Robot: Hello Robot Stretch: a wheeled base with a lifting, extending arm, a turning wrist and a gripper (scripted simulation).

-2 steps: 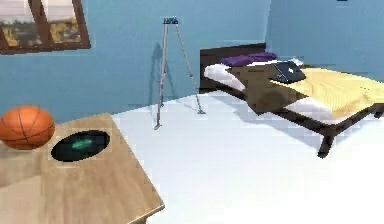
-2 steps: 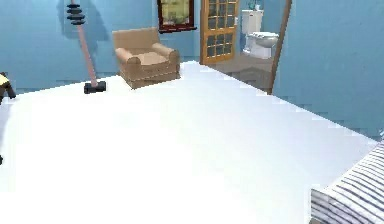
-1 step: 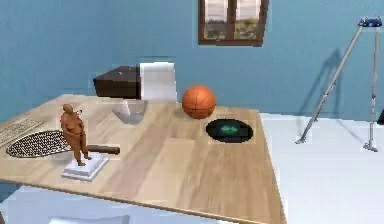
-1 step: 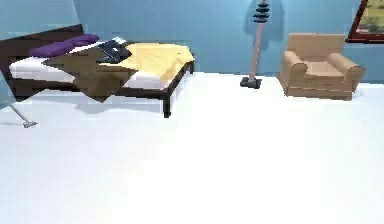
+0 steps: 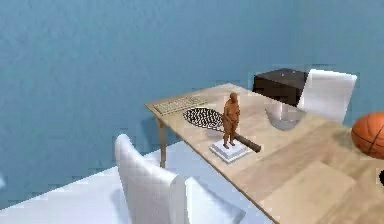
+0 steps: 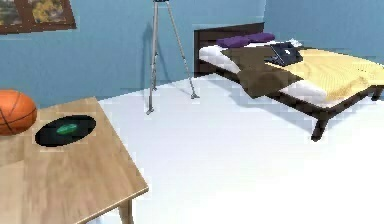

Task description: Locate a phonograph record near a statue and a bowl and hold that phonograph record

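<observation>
A black phonograph record (image 6: pixel 66 130) with a green label lies flat on the wooden table (image 6: pixel 60 185) at the arm side view's left, next to an orange basketball (image 6: pixel 14 111). In the forward view the same wooden table (image 5: pixel 300 170) carries a brown statue (image 5: pixel 232 122) of a standing figure on a white base. A clear bowl (image 5: pixel 284 115) stands behind the statue to the right. The basketball (image 5: pixel 369 134) sits at the forward view's right edge.
A tennis racket (image 5: pixel 208 118) lies left of the statue. A dark box (image 5: pixel 280 84) stands at the table's far end. White chairs (image 5: pixel 150 185) (image 5: pixel 328 93) flank the table. A tripod (image 6: pixel 165 50) and a bed (image 6: pixel 290 75) stand beyond open pale floor.
</observation>
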